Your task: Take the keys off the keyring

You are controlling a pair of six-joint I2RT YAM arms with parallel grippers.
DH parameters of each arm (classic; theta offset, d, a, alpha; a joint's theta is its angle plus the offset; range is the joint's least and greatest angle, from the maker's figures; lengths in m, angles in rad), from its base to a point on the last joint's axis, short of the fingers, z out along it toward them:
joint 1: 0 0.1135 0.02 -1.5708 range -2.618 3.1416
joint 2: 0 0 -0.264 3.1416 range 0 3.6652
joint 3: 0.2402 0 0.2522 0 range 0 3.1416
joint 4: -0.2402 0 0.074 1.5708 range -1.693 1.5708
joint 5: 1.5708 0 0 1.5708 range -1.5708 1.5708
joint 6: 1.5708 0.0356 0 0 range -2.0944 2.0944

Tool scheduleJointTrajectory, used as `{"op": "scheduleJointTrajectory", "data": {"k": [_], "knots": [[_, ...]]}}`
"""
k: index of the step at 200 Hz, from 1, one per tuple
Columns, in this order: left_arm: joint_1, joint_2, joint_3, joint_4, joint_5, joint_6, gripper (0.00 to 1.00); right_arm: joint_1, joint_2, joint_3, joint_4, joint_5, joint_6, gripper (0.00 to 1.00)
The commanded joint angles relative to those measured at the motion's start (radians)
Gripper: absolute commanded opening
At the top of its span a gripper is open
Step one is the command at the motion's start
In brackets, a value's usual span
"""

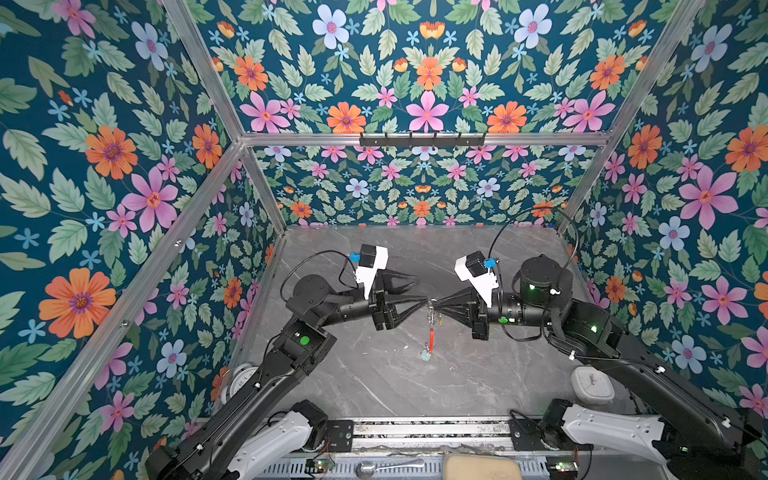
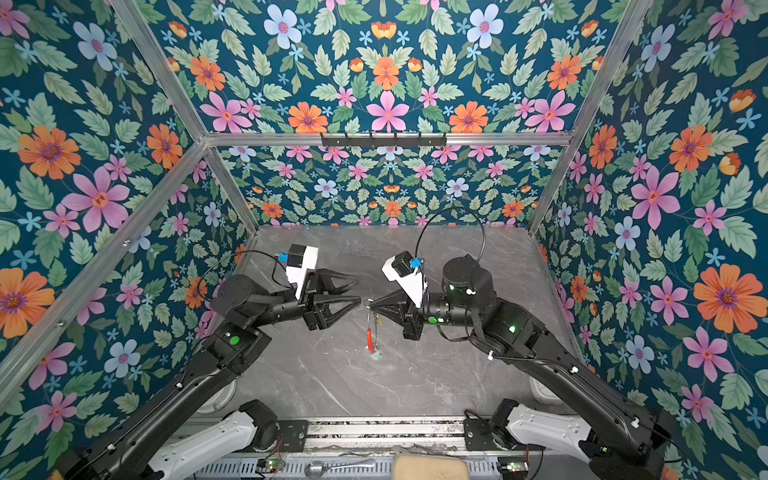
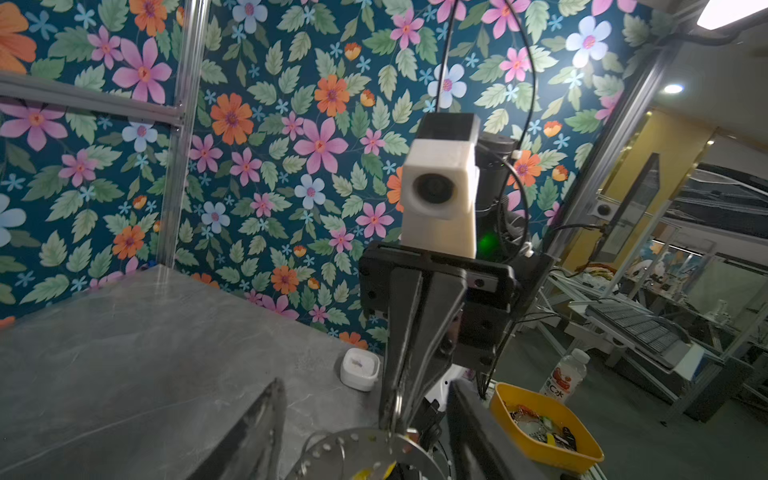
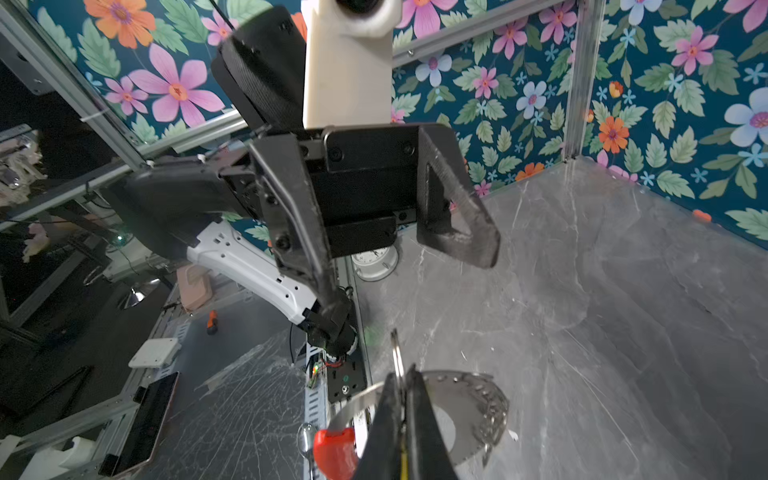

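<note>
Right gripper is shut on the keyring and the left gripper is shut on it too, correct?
Not quite: the right gripper is shut on the keyring, but the left gripper is open, jaws spread wide, as the right wrist view shows.

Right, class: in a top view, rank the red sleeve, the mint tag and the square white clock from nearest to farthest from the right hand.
1. red sleeve, just below the right hand, on the keyring it grips.
2. mint tag, lower still, at the hanging end.
3. square white clock, far right, near the front.
</note>
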State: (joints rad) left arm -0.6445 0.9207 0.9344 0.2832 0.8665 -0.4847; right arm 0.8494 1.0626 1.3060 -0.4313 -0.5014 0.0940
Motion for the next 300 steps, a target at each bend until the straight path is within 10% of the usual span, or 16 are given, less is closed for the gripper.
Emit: {"op": "scheduleJointTrajectory", "data": {"k": [1, 112, 165, 300], "knots": [[0.0, 0.021, 0.056, -0.236, 0.023, 0.133, 0.69, -0.003, 0.027, 0.06, -0.188, 0.046, -0.073, 0.0], [-0.003, 0.153, 0.247, -0.586, 0.198, 0.31, 0.57, -0.065, 0.143, 0.202, -0.403, -0.062, -0.11, 0.0], [-0.016, 0.164, 0.241, -0.57, 0.213, 0.313, 0.18, -0.065, 0.162, 0.207, -0.378, -0.077, -0.097, 0.0], [-0.023, 0.168, 0.246, -0.585, 0.146, 0.33, 0.4, -0.064, 0.165, 0.217, -0.372, -0.115, -0.095, 0.0]]}}
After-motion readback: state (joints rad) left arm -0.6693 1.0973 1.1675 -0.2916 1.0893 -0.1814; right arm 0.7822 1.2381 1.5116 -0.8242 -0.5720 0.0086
